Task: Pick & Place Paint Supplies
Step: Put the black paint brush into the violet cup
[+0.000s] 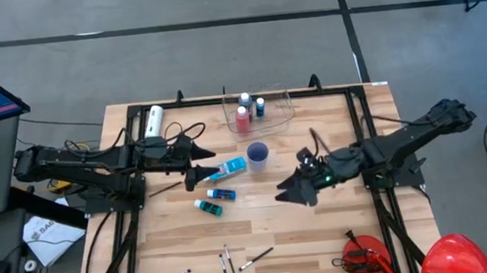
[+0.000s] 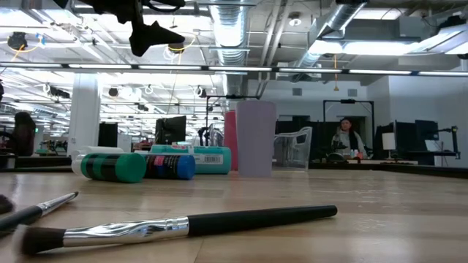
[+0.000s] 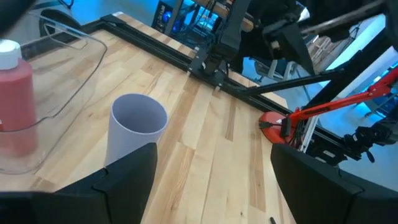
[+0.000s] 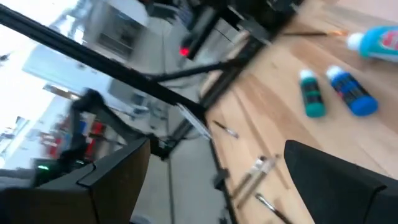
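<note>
Three paint supplies lie on their sides mid-table: a light blue bottle point(image 1: 229, 169), a blue tube point(image 1: 222, 193) and a teal tube point(image 1: 208, 208). A red bottle point(image 3: 15, 106) and two blue ones point(image 1: 260, 107) stand in the clear tub point(image 1: 281, 115). A white bottle point(image 1: 154, 120) lies at the far left, and several brushes point(image 1: 228, 266) lie by the near edge. My left gripper point(image 1: 209, 162) hangs open just left of the light blue bottle. My right gripper point(image 1: 288, 193) is open in the air right of the tubes.
A blue-purple cup point(image 1: 257, 154) stands upright between the tub and the light blue bottle. A red tool point(image 1: 365, 258) and a red helmet point(image 1: 453, 255) sit at the near right corner. A black frame point(image 1: 363, 135) runs along the table's sides.
</note>
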Tool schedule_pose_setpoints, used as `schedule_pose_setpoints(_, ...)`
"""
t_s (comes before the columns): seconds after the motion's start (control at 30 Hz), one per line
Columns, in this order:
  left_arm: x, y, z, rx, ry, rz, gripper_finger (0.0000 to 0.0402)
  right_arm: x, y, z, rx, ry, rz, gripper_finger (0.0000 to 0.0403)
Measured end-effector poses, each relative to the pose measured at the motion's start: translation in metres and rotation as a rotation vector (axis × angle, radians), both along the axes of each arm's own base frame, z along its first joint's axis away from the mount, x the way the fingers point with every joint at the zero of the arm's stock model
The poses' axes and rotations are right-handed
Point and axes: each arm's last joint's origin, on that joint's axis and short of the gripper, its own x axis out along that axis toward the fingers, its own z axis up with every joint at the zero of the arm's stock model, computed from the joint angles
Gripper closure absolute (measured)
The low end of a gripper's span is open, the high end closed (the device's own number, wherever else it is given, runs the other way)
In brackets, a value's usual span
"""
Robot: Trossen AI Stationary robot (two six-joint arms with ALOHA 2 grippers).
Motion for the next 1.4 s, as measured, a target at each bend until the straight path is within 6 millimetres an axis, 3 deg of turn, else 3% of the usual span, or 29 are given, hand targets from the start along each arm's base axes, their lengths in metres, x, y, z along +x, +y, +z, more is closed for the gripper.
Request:
schedule_pose_setpoints(0.23,-0.004,-0.005,-0.01,-0.024,0.114,-0.169,0.0094,0.025,0.003,-0.043,-0.131,0.2,0.026,0.004)
schedule_pose_setpoints(0.33,-0.008,-0.008,-0.019,-0.06,0.21,-0.224,0.0094,0.036,0.012,-0.066,-0.309,0.238,0.208,0.004)
schedule_pose_setpoints(0.47,-0.011,-0.02,-0.028,-0.126,0.258,-0.284,0.0094,0.047,0.027,-0.083,-0.332,0.277,0.357,0.004)
schedule_pose_setpoints(0.67,-0.014,-0.062,-0.034,-0.125,0.295,-0.46,0.0103,0.057,0.051,-0.102,-0.529,0.375,0.535,0.0049)
schedule_pose_setpoints(0.87,-0.01,-0.105,-0.043,-0.137,0.296,-0.479,0.012,0.06,0.073,-0.13,-0.741,0.519,0.738,0.0072)
schedule_pose_setpoints(0.97,-0.004,-0.126,-0.047,-0.13,0.315,-0.457,0.013,0.066,0.084,-0.137,-0.805,0.509,0.789,0.0083)
schedule_pose_setpoints(1.17,0.025,-0.175,-0.04,-0.066,0.293,-0.439,0.0157,0.073,0.105,-0.14,-0.909,0.441,0.843,0.0093)
schedule_pose_setpoints(1.4,0.059,-0.224,-0.061,0.057,0.339,-0.423,0.0184,0.075,0.113,-0.143,-0.933,0.397,0.816,0.0093)
